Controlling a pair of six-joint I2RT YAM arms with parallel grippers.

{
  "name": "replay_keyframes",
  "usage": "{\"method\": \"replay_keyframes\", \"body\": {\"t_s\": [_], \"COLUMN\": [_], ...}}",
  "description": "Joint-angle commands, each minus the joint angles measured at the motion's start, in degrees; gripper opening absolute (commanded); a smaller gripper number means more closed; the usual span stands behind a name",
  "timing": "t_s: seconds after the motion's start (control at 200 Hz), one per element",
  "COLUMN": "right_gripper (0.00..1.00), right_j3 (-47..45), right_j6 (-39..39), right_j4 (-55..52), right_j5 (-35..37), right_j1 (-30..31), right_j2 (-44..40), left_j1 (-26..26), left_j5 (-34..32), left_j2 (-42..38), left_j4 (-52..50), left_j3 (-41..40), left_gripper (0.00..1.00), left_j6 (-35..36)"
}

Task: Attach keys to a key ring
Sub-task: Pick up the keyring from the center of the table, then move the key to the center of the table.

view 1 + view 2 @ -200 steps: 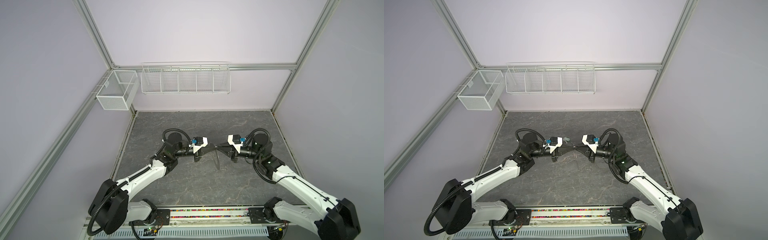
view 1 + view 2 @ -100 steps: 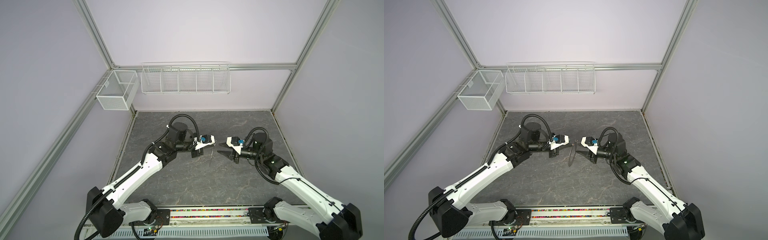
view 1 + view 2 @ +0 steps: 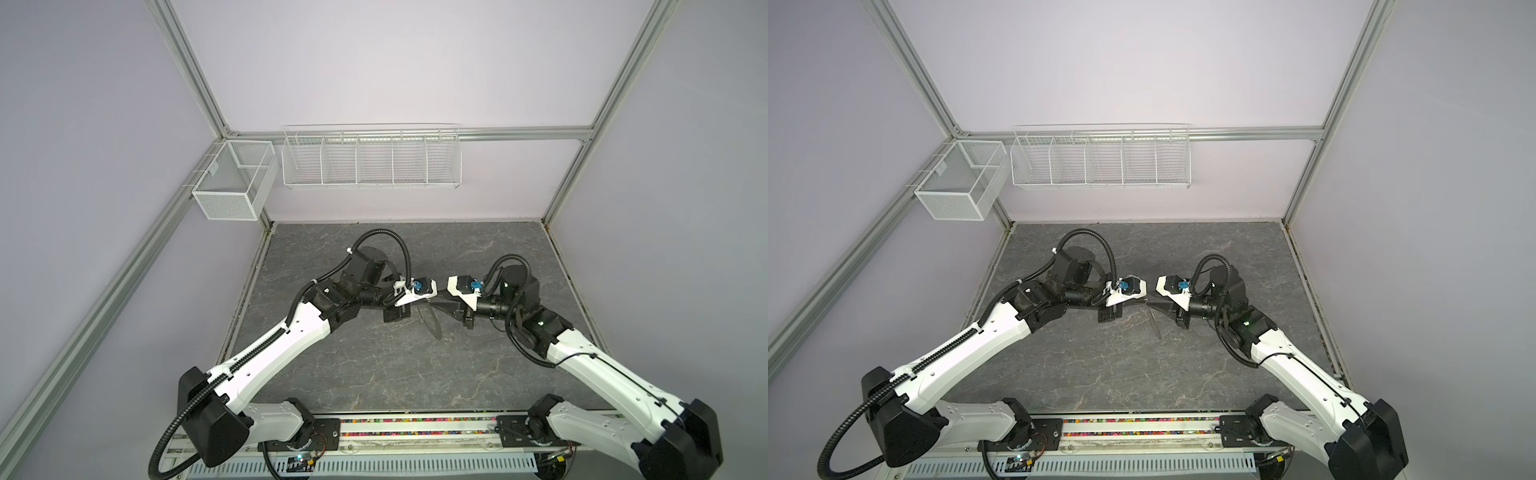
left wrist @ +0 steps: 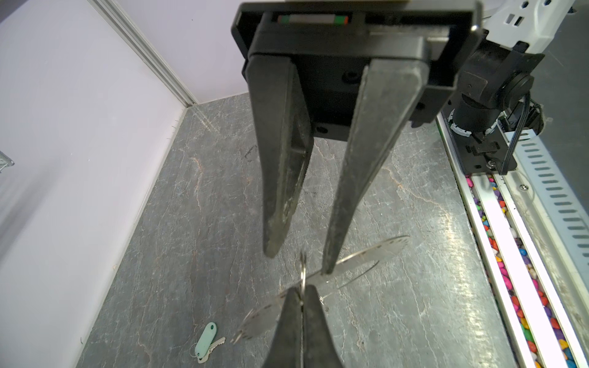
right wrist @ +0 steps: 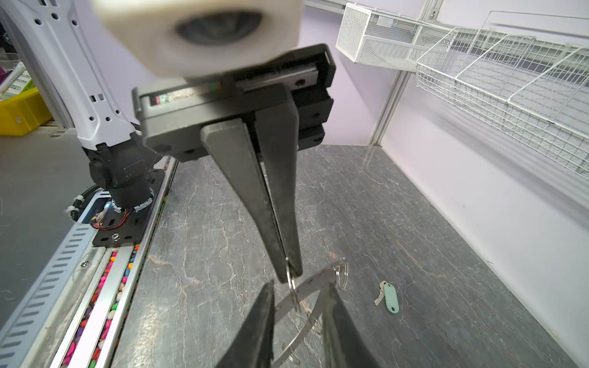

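Observation:
The key ring (image 3: pixel 432 326) (image 3: pixel 1154 322), a flat grey disc with a wide hole, hangs above the table between both grippers. My left gripper (image 4: pixel 301 290) (image 5: pixel 288 270) is shut on a small wire loop at the disc's rim (image 4: pixel 366 255). My right gripper (image 5: pixel 298 285) (image 4: pixel 299 262) faces it with jaws apart, astride the ring's band (image 5: pixel 312 283); one fingertip (image 4: pixel 328 269) touches the disc. One of the keys, silvery with a pale green tag (image 4: pixel 205 342) (image 5: pixel 390 298), lies flat on the table towards the back wall, apart from both grippers.
A long white wire basket (image 3: pixel 370 156) hangs on the back wall, and a mesh box (image 3: pixel 232 183) hangs on the left rail. A strip of coloured beads (image 3: pixel 415 428) runs along the front edge between the arm bases. Walls close in three sides of the grey slate table (image 3: pixel 374 374).
The left arm has lifted its elbow and carried its gripper slightly towards the right gripper. The right jaws widened and then narrowed again. The ring stays hanging between them.

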Motion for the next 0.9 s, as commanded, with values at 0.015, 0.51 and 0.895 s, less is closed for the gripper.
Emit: {"method": "replay_keyframes", "body": {"t_s": [0.015,0.51,0.895], "right_gripper": [0.28,0.41,0.58], "right_j3": [0.6,-1.9,-8.8], "right_j6": [-1.3,5.8,41.7], "right_j4": [0.6,-4.8,-20.4], "right_j5": [-0.9,12.3,59.7], "right_j1": [0.4,-0.7,-5.1], "right_j2": [0.2,-5.7,-12.4], "left_j1": [-0.2,0.6,4.5], "left_j5": [0.8,-0.6,0.7], "left_j2": [-0.5,-1.4,-2.0], "left_j4": [-0.6,-0.1,4.2], "left_j3": [1.9,-0.9,-5.2], "left_gripper": [0.0,0.0,0.0], "left_j6": [0.2,-0.5,-2.4]}}
